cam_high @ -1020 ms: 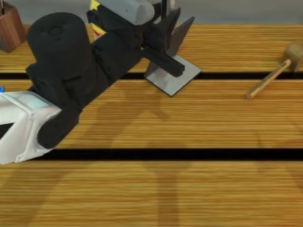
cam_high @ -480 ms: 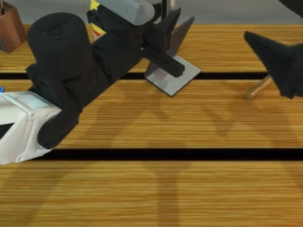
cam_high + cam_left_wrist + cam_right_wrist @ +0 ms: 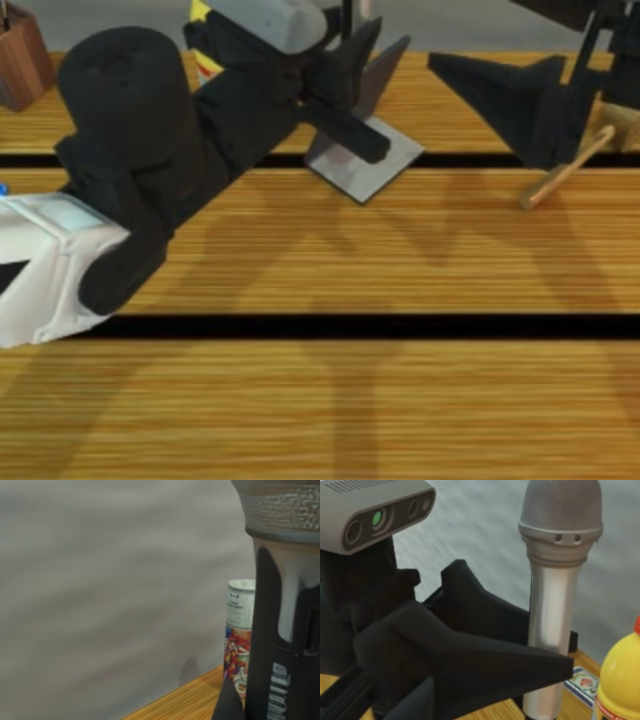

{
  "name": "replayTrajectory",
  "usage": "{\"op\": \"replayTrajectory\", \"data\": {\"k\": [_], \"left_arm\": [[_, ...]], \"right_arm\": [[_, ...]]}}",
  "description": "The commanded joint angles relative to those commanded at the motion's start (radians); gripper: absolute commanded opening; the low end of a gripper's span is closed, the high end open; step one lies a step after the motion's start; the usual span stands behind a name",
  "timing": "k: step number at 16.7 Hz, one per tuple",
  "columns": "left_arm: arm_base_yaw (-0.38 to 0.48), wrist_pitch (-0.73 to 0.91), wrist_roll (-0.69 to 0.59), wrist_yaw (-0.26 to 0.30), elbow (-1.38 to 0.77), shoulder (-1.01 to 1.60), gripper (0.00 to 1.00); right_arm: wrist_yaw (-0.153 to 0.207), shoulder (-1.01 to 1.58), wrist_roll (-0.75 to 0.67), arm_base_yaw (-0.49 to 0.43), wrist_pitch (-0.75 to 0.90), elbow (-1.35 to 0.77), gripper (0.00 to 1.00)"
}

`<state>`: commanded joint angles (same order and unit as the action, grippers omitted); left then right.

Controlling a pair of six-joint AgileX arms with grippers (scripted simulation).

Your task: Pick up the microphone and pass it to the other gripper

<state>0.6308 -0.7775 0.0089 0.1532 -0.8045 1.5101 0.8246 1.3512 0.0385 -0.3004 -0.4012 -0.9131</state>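
Note:
My left gripper [image 3: 385, 45] is raised over the table's back edge, shut on the microphone [image 3: 555, 605]. The microphone stands upright: rounded silver-grey mesh head on top, a silver handle below. The left wrist view has it very close, where the mesh band [image 3: 280, 510] sits over a black lower body. The left gripper's wedge fingers [image 3: 470, 660] clamp the handle low down. My right gripper [image 3: 450, 70] hangs at the back right with its fingers open and pointing left at the microphone, a gap still between them. In the top view the microphone is almost wholly hidden.
A wooden mallet [image 3: 560, 172] lies at the right, partly under the right gripper. A grey plate [image 3: 365, 160] lies below the left gripper. A wooden box [image 3: 20, 60] stands at the back left, and a yellow bottle [image 3: 620, 680] and a printed juice container [image 3: 239, 630] stand near the microphone.
My right gripper came into view from the right edge and moved left toward the microphone, now covering the mallet's head. The left arm and microphone have stayed still.

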Motion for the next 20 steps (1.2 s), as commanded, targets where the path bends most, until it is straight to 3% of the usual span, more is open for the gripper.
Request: {"op": "replayTrajectory", "data": {"k": [6, 15, 20], "left_arm": [[0.0, 0.0, 0.0, 0.0, 0.0, 0.0, 0.0], [0.0, 0.0, 0.0, 0.0, 0.0, 0.0, 0.0], [0.0, 0.0, 0.0, 0.0, 0.0, 0.0, 0.0]], "right_arm": [[-0.012, 0.012, -0.001, -0.008, -0.001, -0.01, 1.0], [-0.2, 0.281, -0.01, -0.196, -0.04, -0.244, 1.0], [-0.21, 0.294, -0.01, -0.205, -0.042, -0.256, 1.0]]}}
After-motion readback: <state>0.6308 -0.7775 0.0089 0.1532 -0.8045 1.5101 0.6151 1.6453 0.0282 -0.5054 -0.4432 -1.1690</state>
